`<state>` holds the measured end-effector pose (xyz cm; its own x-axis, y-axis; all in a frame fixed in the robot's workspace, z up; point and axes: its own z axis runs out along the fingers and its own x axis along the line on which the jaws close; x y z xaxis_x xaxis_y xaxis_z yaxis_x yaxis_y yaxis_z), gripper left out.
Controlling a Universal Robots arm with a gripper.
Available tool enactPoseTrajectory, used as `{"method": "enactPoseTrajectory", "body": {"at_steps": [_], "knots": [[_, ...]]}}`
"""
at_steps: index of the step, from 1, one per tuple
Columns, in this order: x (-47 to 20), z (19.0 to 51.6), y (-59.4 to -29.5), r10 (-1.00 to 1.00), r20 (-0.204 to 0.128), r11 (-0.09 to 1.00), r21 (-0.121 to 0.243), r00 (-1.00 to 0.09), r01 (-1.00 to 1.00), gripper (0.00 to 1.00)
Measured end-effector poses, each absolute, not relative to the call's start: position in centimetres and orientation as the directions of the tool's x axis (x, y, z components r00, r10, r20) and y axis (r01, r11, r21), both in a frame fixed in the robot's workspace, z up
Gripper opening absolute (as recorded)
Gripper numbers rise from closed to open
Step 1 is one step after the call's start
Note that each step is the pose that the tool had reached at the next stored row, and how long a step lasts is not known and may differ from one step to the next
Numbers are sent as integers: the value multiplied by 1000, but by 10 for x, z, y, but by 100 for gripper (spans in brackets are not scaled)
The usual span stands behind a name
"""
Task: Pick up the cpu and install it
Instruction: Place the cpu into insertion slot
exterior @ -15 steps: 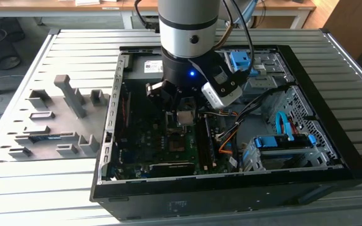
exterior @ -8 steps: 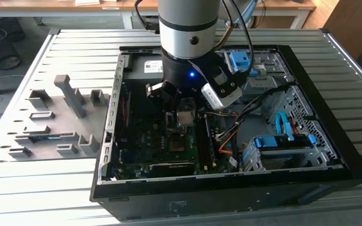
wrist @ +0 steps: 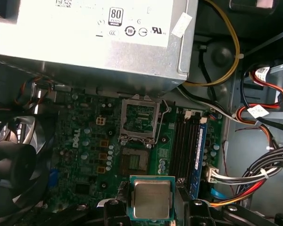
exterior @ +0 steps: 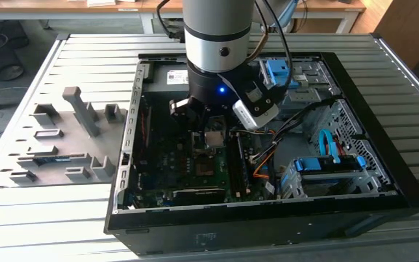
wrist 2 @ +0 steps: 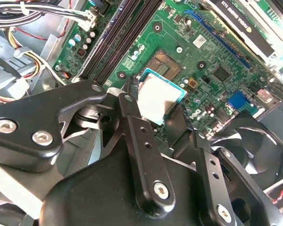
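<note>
We see the claw (wrist 2: pixel 155 104) pinching the cpu (wrist 2: pixel 156 95) by two opposite edges, one black finger (wrist 2: pixel 130 109) on each side, with the pale metal top facing up and a green rim showing around it. In the first wrist view the cpu (wrist: pixel 150 197) sits level between the fingertips of the claw (wrist: pixel 151 209). It hangs over the green motherboard (wrist: pixel 85 155), and we cannot tell how close it is to the board. Just beyond it on the board lies the dark square of the empty socket, and past that stands its open metal frame. So the cpu is near the socket. Long memory slots (wrist: pixel 186 141) run beside the socket, a black fan (wrist: pixel 14 160) sits on the other side, and the grey power supply (wrist: pixel 85 42) lies beyond the socket. Bundled cables (wrist: pixel 254 174) cross the bare metal of the case. In the exterior view the arm (exterior: pixel 217 38) reaches straight down into the open computer case (exterior: pixel 384 180), the claw (exterior: pixel 214 131) holding the cpu (exterior: pixel 214 138) over the middle of the board. The case rests on a slatted metal surface (exterior: pixel 85 218). To the exterior view's left lies a grey tray (exterior: pixel 85 117) of holders, one holding a blue-green memory stick (exterior: pixel 53 159).
</note>
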<state>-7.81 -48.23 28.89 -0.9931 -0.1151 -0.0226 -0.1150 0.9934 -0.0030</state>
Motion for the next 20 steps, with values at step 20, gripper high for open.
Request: {"method": "enactPoseTrajectory", "body": {"at_steps": [20], "knots": [[-80, 262, -482, -2, -22, 1000, -21, -1000, -1, 47]]}}
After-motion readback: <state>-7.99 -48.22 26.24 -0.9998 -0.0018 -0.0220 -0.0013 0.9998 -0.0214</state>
